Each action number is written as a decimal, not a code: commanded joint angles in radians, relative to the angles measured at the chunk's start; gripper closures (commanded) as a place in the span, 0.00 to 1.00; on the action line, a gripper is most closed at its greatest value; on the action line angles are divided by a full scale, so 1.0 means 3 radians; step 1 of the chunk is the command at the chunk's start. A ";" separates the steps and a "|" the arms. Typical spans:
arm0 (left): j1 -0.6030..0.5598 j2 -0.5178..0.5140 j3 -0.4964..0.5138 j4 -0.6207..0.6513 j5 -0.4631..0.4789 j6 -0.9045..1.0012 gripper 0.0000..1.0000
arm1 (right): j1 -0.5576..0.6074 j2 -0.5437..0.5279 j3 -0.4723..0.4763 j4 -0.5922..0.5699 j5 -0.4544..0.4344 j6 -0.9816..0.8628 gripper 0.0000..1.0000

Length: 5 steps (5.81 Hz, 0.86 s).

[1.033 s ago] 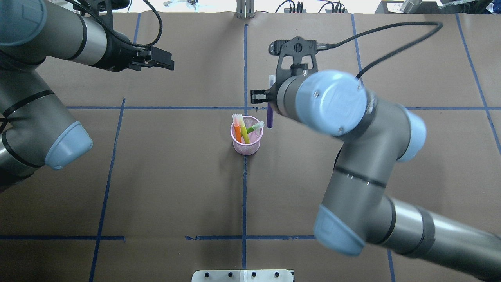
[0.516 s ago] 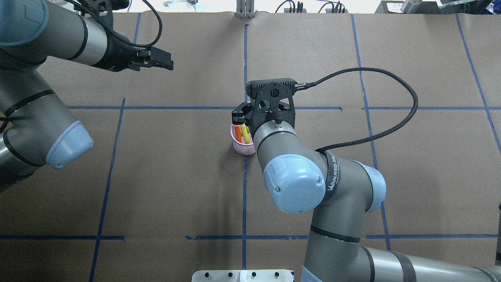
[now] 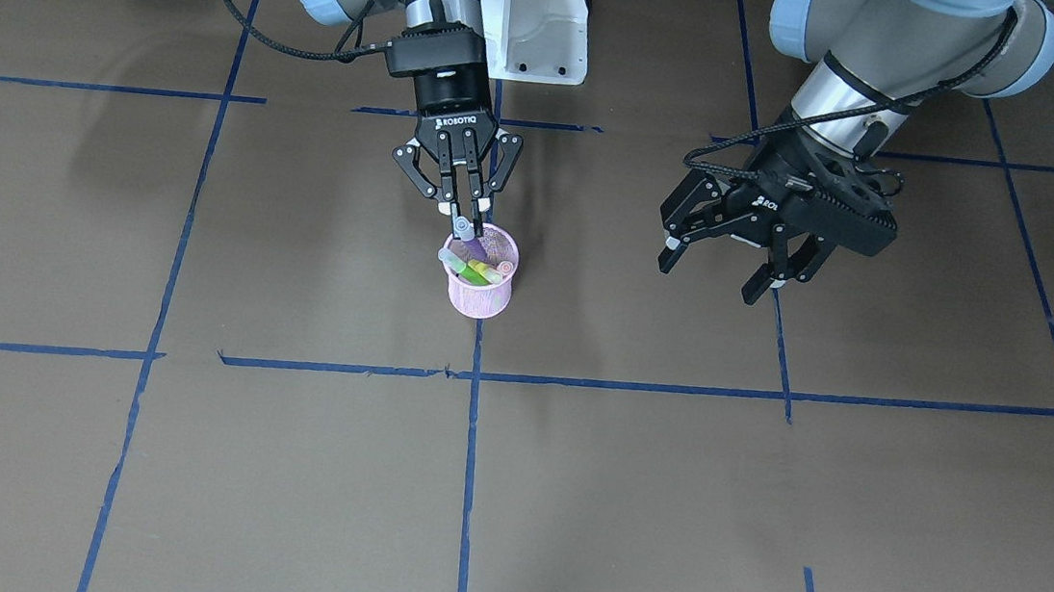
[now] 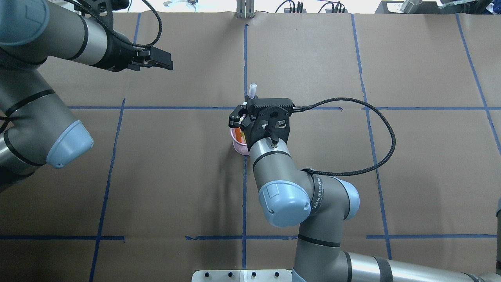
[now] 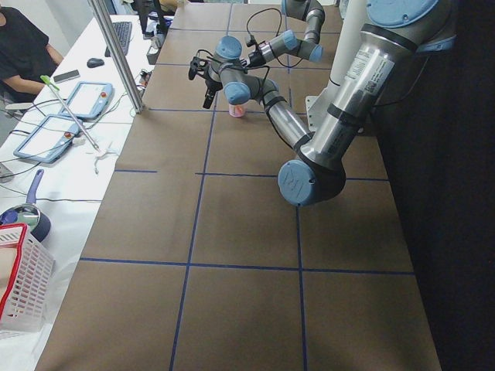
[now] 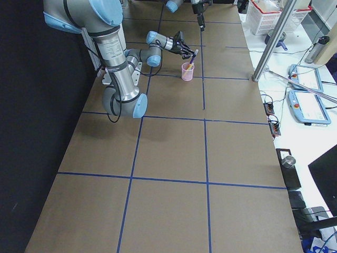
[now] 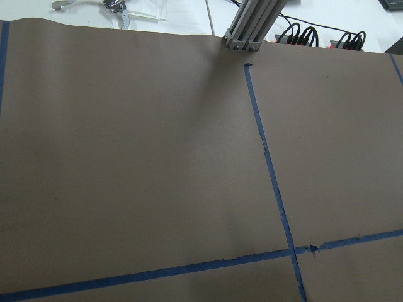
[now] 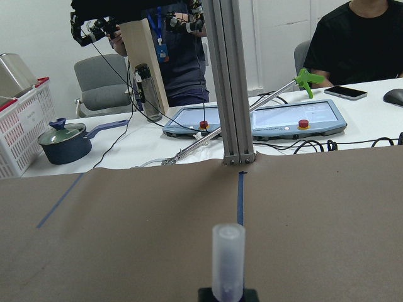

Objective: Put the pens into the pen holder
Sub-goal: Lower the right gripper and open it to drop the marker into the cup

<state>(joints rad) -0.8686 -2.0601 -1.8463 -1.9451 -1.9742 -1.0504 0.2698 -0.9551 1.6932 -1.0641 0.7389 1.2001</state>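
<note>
The pink mesh pen holder [image 3: 479, 297] stands at the table's middle with orange, yellow and green pens [image 3: 483, 273] leaning inside. My right gripper [image 3: 461, 220] hangs just above its rim, shut on the purple pen [image 3: 474, 259], whose lower end reaches into the cup. The pen's pale cap [image 4: 252, 89] sticks out past the wrist in the overhead view and fills the bottom centre of the right wrist view [image 8: 228, 261]. The holder [image 4: 236, 145] is mostly hidden under my right wrist there. My left gripper [image 3: 716, 273] is open and empty, above the table well to the side.
Blue tape lines [image 3: 635, 384] grid the brown paper table. A white mounting plate [image 3: 535, 16] sits at the robot's base. An aluminium post [image 8: 230, 126], tablets and seated operators are beyond the table's far edge. A white basket [image 5: 23, 286] stands off the left end.
My right arm swung left and turned its wrist, carrying the purple pen from beside the holder's right to directly over it, lower end now in the cup. The left arm has not moved.
</note>
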 commanded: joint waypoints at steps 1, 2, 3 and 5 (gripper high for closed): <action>0.0001 0.0000 0.0003 0.0000 0.0000 -0.0001 0.00 | -0.0147 -0.0027 -0.0106 0.0050 -0.0146 0.0013 0.97; 0.0001 0.0000 0.0003 0.0000 0.0000 -0.0001 0.00 | -0.0244 -0.0073 -0.0101 0.0050 -0.0228 0.0014 0.97; 0.0001 0.0000 0.0003 0.0000 0.0000 -0.0001 0.00 | -0.0280 -0.0089 -0.0086 0.0055 -0.0254 0.0019 0.97; 0.0001 0.0000 0.0003 0.0000 0.0000 -0.0006 0.00 | -0.0306 -0.0109 -0.0096 0.0050 -0.0305 0.0003 0.32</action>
<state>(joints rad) -0.8682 -2.0601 -1.8454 -1.9451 -1.9742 -1.0513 0.1807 -0.9869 1.6656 -1.0482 0.6514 1.2035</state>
